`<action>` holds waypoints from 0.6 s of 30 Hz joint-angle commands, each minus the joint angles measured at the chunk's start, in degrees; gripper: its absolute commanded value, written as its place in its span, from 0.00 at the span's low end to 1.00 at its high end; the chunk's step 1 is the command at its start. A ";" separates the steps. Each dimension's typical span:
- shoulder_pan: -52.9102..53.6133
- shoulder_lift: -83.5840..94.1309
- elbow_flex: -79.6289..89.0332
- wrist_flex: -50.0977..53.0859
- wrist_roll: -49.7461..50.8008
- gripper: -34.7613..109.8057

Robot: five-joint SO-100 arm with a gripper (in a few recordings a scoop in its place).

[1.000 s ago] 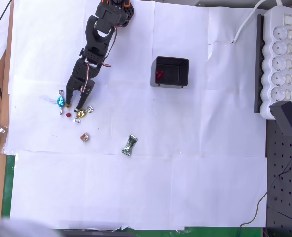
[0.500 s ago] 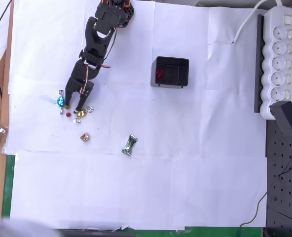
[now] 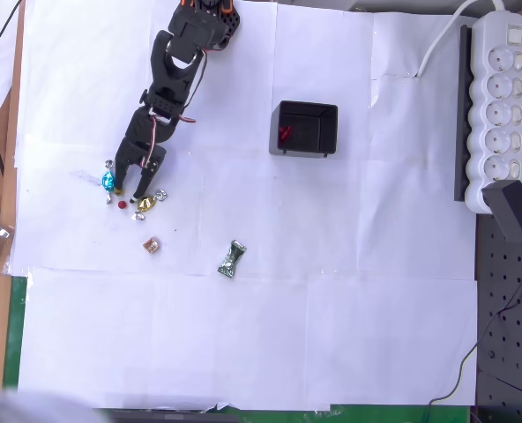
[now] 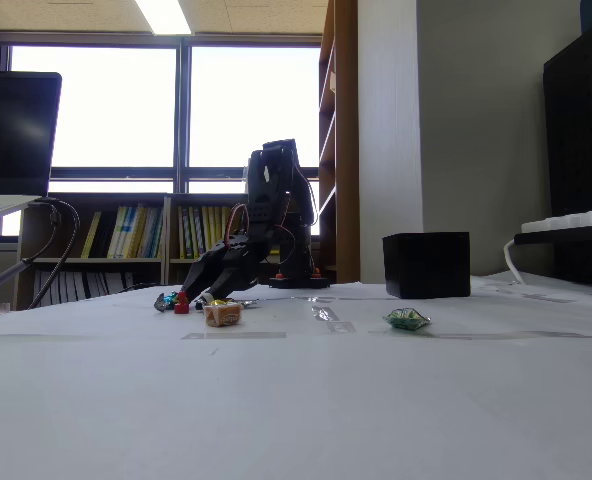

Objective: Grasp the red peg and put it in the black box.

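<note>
Overhead view, left to right: white paper sheet (image 3: 243, 335) is covering the table, its left edge running just inside the wooden table edge (image 3: 5, 176). Gripper (image 3: 127, 192) is reaching down-left from the arm base (image 3: 204, 18) at the top, fingers spread, not gripping anything. Blue candy (image 3: 108, 182) is sitting just beside the left finger, gold candy (image 3: 145, 204) just beside the right fingertip. Red peg (image 3: 122, 204) is lying on the paper just below the gap between the fingertips, between the two candies; cannot tell if a tip is touching it. Tan candy (image 3: 151, 245) is lying below that cluster, apart from it. Green candy (image 3: 231, 260) is lying farther right, on its own.

Black box (image 3: 304, 129) is standing well apart to the right of the gripper, with bare paper between them; something red is showing inside at its left wall. Right of the box, more bare paper up to the power strip (image 3: 499, 97) at the right edge. Lower third of the sheet is lying bare.

Fixed view: gripper (image 4: 198, 292) is sitting low at the paper, red peg (image 4: 181, 304) beside it, black box (image 4: 426, 265) off to the right.
</note>
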 commanded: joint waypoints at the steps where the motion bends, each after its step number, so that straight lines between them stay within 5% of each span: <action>1: 1.23 0.18 3.60 -0.97 -0.53 0.32; 18: 1.93 3.96 8.88 -0.97 -1.23 0.32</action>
